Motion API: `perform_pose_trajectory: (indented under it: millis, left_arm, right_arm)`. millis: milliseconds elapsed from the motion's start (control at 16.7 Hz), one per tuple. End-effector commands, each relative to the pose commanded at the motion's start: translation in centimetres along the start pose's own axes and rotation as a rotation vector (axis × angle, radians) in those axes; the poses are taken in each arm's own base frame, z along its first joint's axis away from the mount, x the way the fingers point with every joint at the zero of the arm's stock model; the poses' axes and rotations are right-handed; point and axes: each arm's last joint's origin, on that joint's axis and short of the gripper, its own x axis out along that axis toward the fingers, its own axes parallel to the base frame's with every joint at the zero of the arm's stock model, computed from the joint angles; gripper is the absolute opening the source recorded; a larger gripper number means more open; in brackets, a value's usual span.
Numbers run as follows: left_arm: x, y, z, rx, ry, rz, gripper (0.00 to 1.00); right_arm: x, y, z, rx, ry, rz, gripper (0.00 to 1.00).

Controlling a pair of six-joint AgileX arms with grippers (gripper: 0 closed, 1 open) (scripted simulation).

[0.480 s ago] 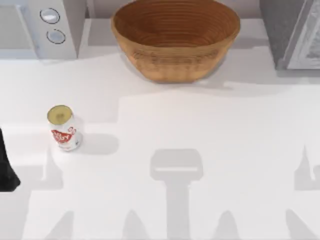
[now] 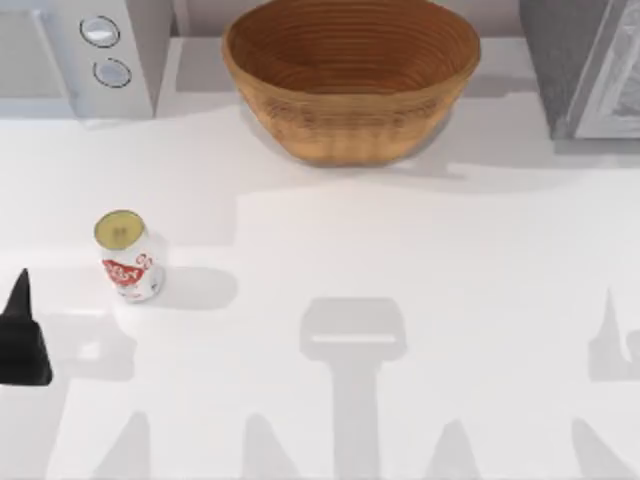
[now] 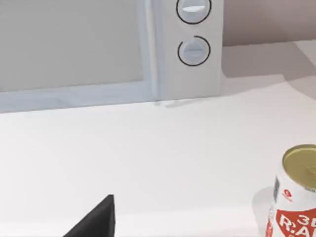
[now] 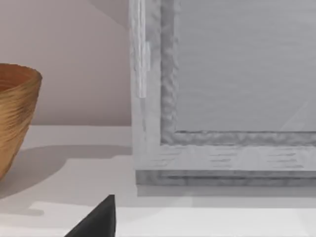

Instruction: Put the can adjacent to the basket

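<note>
Left tool (image 2: 20, 335) at bench's left edge, near 8 o'clock, now reaching further in than half second ago, dark tip pointing up toward can; how fingers stand, cannot tell. Can (image 2: 127, 256) upright on bench (image 2: 420, 300), at 2 o'clock from tool, near but apart, position unchanged. Basket (image 2: 350, 80) far at 12 o'clock, well apart from can. Microwave (image 2: 90, 55) at 11 o'clock. Judgement: approach to can begins, grasp not yet done. Right tool (image 4: 98, 219) parked at right side.
</note>
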Motion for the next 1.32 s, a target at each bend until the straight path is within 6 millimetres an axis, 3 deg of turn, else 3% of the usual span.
perform_pose_trajectory:
  millis: [240, 480, 900, 1140, 1320]
  left_arm:
    - [1.5, -0.6, 2.4, 0.114, 0.299, -0.105, 1.00]
    - [4.9, -1.7, 5.2, 0.252, 0.640, -0.245, 1.00]
    - [14.4, -4.4, 8.7, 0.453, 1.124, -0.472, 1.00]
    - [20.1, -5.6, 9.7, 0.525, 1.239, -0.534, 1.00]
    - [23.0, -6.1, 10.1, 0.561, 1.257, -0.547, 1.00]
  right_arm:
    - [0.0, 0.0, 0.0, 0.000, 0.000, 0.000, 1.00]
    - [0.0, 0.0, 0.0, 0.000, 0.000, 0.000, 1.00]
    - [0.0, 0.0, 0.0, 0.000, 0.000, 0.000, 1.00]
    - [0.0, 0.0, 0.0, 0.000, 0.000, 0.000, 1.00]
    - [0.0, 0.0, 0.0, 0.000, 0.000, 0.000, 1.00]
